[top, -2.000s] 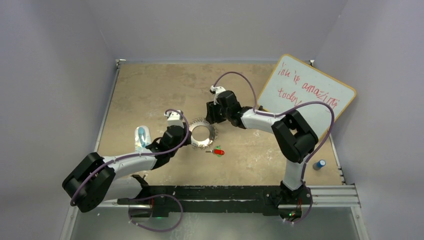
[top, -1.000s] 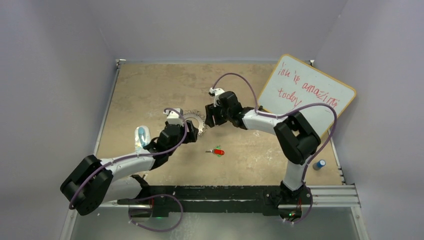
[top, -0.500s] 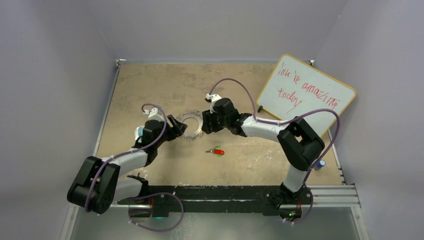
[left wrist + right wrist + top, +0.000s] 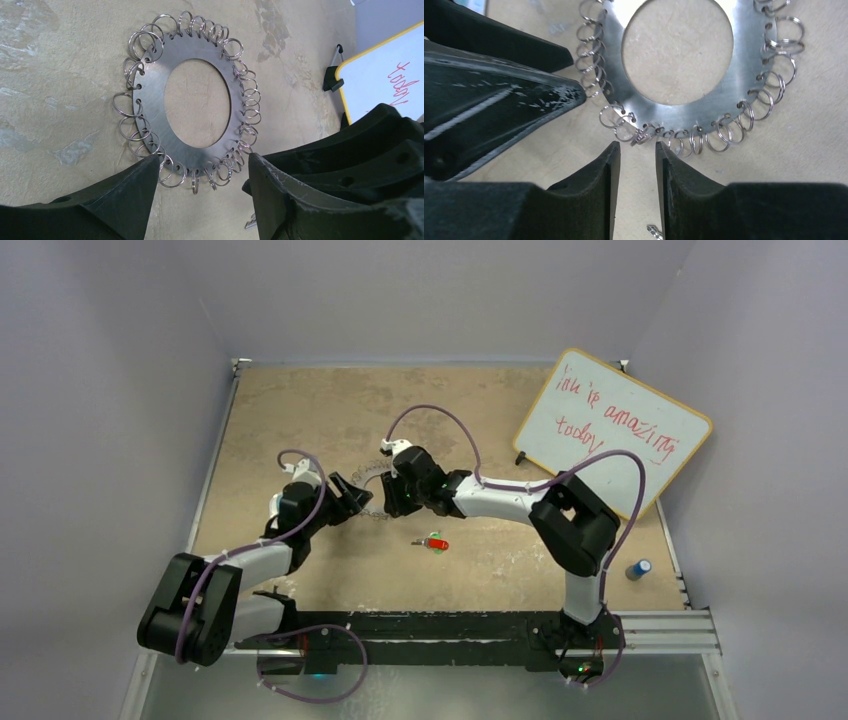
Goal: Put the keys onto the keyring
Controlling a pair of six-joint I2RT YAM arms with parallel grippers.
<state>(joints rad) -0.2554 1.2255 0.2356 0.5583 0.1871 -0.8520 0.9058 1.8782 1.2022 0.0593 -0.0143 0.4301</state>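
The keyring (image 4: 370, 483) lies flat on the tan table, largely covered by both grippers in the top view. It shows whole in the left wrist view (image 4: 155, 100) and in part in the right wrist view (image 4: 744, 65). My left gripper (image 4: 202, 162) is open, its fingertips flanking the ring's near rim of loops. My right gripper (image 4: 637, 146) is narrowly open and empty, its tips just short of a small loop on the rim. The keys (image 4: 434, 542), one red-headed and one green-headed, lie together on the table nearer than the ring. Only a silver key tip (image 4: 654, 231) shows in the wrist views.
A whiteboard (image 4: 610, 425) with red writing leans at the back right. A small blue-capped cylinder (image 4: 637, 568) stands at the right edge. Grey walls enclose the table on three sides. The two grippers sit very close together over the ring.
The keyring has slid left and a little back. Both grippers moved left with it, and the right gripper now sits over the ring's right rim. The keys have not moved.
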